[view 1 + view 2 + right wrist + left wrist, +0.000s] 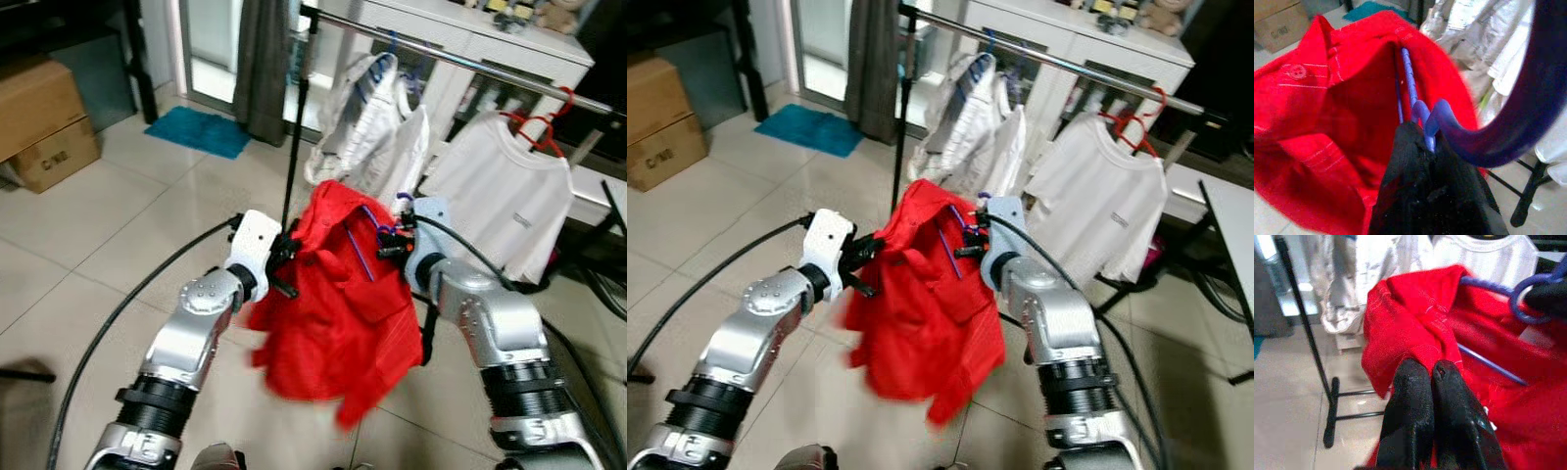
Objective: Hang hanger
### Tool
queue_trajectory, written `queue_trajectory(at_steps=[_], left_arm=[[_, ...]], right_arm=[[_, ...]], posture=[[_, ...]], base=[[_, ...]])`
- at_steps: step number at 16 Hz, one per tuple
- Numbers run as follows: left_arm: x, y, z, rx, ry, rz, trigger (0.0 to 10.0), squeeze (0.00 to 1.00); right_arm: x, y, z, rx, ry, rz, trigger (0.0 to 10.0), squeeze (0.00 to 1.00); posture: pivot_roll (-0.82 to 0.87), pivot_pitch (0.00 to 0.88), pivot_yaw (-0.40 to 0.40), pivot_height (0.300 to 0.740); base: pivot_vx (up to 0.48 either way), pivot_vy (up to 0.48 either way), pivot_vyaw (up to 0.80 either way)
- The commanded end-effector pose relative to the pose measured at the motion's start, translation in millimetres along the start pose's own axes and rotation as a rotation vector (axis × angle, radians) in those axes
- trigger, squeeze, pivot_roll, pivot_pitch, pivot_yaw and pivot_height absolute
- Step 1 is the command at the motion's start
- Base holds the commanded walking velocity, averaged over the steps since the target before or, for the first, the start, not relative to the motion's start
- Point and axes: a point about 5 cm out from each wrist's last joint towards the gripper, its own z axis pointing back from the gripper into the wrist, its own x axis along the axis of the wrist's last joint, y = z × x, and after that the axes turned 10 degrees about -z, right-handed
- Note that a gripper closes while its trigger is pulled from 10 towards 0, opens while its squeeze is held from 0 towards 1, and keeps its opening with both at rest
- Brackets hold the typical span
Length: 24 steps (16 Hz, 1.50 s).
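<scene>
1. The purple hanger (1415,105) sits inside a red shirt (338,313), and I hold the pair up between my two arms, in front of me and nearer than the clothes rail (460,61).
2. My right gripper (1425,142) has its black fingers pressed together on the hanger just below the hook (1528,112); the hook curves up and away past the fingers.
3. My left gripper (1431,374) has both fingers closed tight on a bunched fold of the red shirt at the garment's left edge.
4. The shirt hangs crumpled below both grippers, its hem loose above the tiled floor (108,225).
5. Beyond the shirt, the rail slopes across the far side, carried on a black upright stand (294,137).
6. On the rail a pale jacket (367,117) hangs just behind the red shirt, and to the right a white T-shirt (509,196) hangs on a red hanger (544,127).
7. A grey curtain (263,64) hangs just left of the stand, with a blue mat (201,132) on the floor beside it.
8. Cardboard boxes (39,122) stand at the far left.
</scene>
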Motion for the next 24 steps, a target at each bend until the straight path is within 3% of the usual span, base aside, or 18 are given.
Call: queue_trajectory(at_steps=[1, 3, 5, 7, 8, 9, 11, 12, 13, 14, 15, 17, 22, 23, 24], left_arm=[[1.8, -6.8, -0.3, -0.046, 0.003, -0.009, 0.0, 0.00], [-2.1, -4.8, 1.8, -0.027, 0.020, -0.014, 0.0, 0.00], [0.6, 1.9, 2.8, 0.018, 0.004, -0.004, 0.0, 0.00], [-3.3, 19.6, 6.4, 0.116, 0.037, -0.048, 2.3, 0.00], [-0.3, 36.1, 10.6, 0.221, 0.021, -0.052, 0.6, 0.00], [4.2, 47.0, 13.7, 0.291, -0.005, -0.034, 0.0, 0.00], [14.5, 55.2, 17.3, 0.297, -0.065, -0.046, 0.0, 0.00], [21.5, 55.5, 18.4, 0.263, -0.108, -0.069, 0.0, 0.00], [27.6, 46.4, 18.8, 0.147, -0.148, -0.116, 0.0, 0.00], [27.4, 43.8, 18.7, 0.123, -0.148, -0.121, 0.0, 0.00], [20.7, 31.6, 17.5, 0.029, -0.119, -0.153, 0.0, 0.00], [9.2, 16.9, 15.7, -0.058, -0.075, -0.170, 0.0, 0.00], [-19.2, 14.2, 17.0, -0.018, 0.082, -0.193, 0.0, 0.00], [-20.8, 16.9, 18.7, 0.003, 0.093, -0.194, 1.6, 0.00], [-21.4, 21.5, 19.8, 0.040, 0.103, -0.205, 10.0, 0.00]], right_arm=[[12.3, -9.4, 2.2, -0.047, -0.079, -0.034, 10.0, 0.00], [18.5, -9.3, 1.3, -0.056, -0.114, -0.050, 10.0, 0.00], [11.0, -5.1, 0.2, -0.002, -0.056, 0.029, 10.0, 0.00], [6.2, 6.6, 3.9, 0.121, -0.039, 0.084, 10.0, 0.00], [5.7, 11.3, 6.7, 0.186, -0.040, 0.094, 10.0, 0.00], [3.2, 13.0, 8.4, 0.222, -0.024, 0.132, 10.0, 0.00], [-6.7, 13.0, 10.4, 0.256, 0.035, 0.216, 10.0, 0.00], [-10.3, 11.6, 10.6, 0.257, 0.059, 0.238, 10.0, 0.00], [-6.9, 11.7, 9.8, 0.258, 0.044, 0.233, 10.0, 0.00], [-5.4, 12.0, 9.6, 0.258, 0.039, 0.229, 10.0, 0.00], [0.9, 13.4, 8.5, 0.260, 0.011, 0.221, 10.0, 0.00], [10.5, 14.7, 7.0, 0.262, -0.030, 0.196, 10.0, 0.00], [27.6, 14.2, 6.9, 0.261, -0.111, 0.136, 10.0, 0.00], [29.0, 15.4, 7.3, 0.273, -0.121, 0.133, 10.0, 0.00], [29.7, 16.6, 7.5, 0.282, -0.124, 0.132, 10.0, 0.00]], posture=[[0.02, 0.000, -0.128, 0.740], [0.02, 0.000, -0.127, 0.740], [0.03, 0.000, -0.129, 0.740], [0.03, 0.000, -0.128, 0.740], [0.02, 0.000, -0.124, 0.740], [0.02, 0.000, -0.124, 0.740], [0.02, 0.000, -0.124, 0.740], [0.02, 0.000, -0.125, 0.740], [0.03, 0.000, -0.126, 0.740], [0.03, 0.000, -0.126, 0.740], [0.03, 0.000, -0.124, 0.740], [0.03, 0.000, -0.123, 0.740], [0.02, 0.000, -0.127, 0.740], [0.02, 0.000, -0.127, 0.740], [0.02, 0.000, -0.131, 0.740]], base=[[0.000, 0.000, 0.00], [0.000, 0.000, 0.00], [0.000, 0.000, 0.00], [0.000, 0.000, 0.00], [0.000, 0.000, 0.00], [0.000, 0.000, 0.00], [0.000, 0.000, 0.00], [0.000, 0.000, 0.00], [0.000, 0.000, 0.00], [0.000, 0.000, 0.00], [0.000, 0.000, 0.00], [0.000, 0.000, 0.00], [0.000, 0.000, 0.00], [0.000, 0.000, 0.00], [0.000, 0.000, 0.00]])
